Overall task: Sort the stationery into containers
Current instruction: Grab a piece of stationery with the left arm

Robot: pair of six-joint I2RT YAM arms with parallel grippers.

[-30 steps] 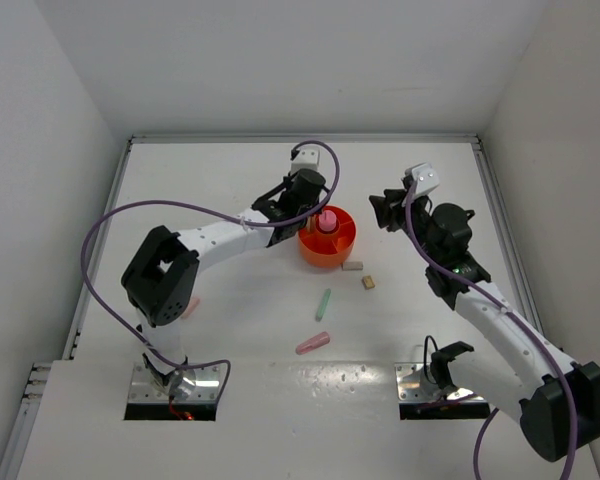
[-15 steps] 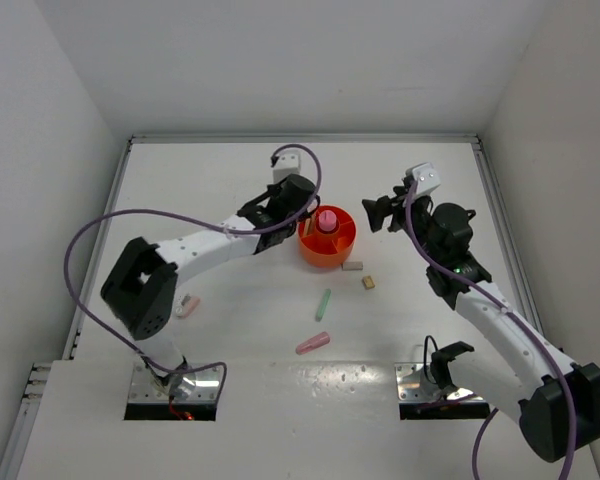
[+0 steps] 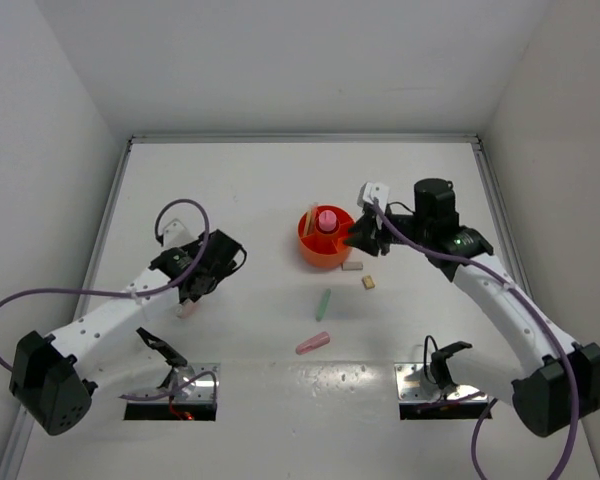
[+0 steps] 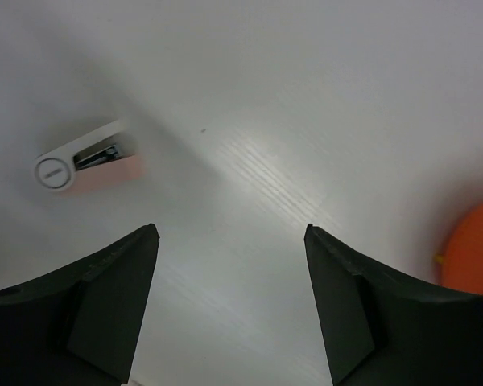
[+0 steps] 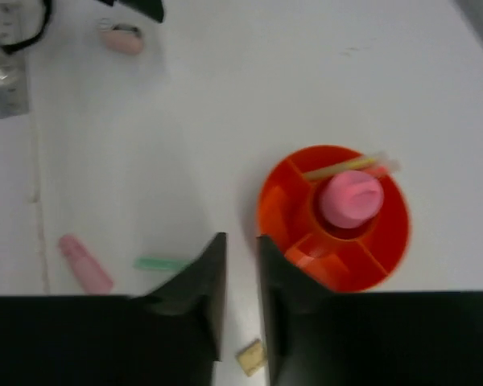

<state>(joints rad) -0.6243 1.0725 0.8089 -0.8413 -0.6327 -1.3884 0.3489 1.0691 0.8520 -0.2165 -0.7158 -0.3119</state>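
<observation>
Near the orange tub (image 3: 320, 258) at table centre the right gripper (image 5: 241, 241) hovers slightly open and empty, while the left gripper (image 4: 229, 233), jaws wide and empty, should centre over the pink-and-white mini stapler (image 4: 84, 163), at ten o'clock in its wrist view, before closing.

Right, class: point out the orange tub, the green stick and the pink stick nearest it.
orange tub (image 3: 318, 256), top view, on its near outer wall.
green stick (image 3: 323, 304), top view, halfway along its length.
pink stick (image 3: 313, 343), top view, halfway along its length.
</observation>
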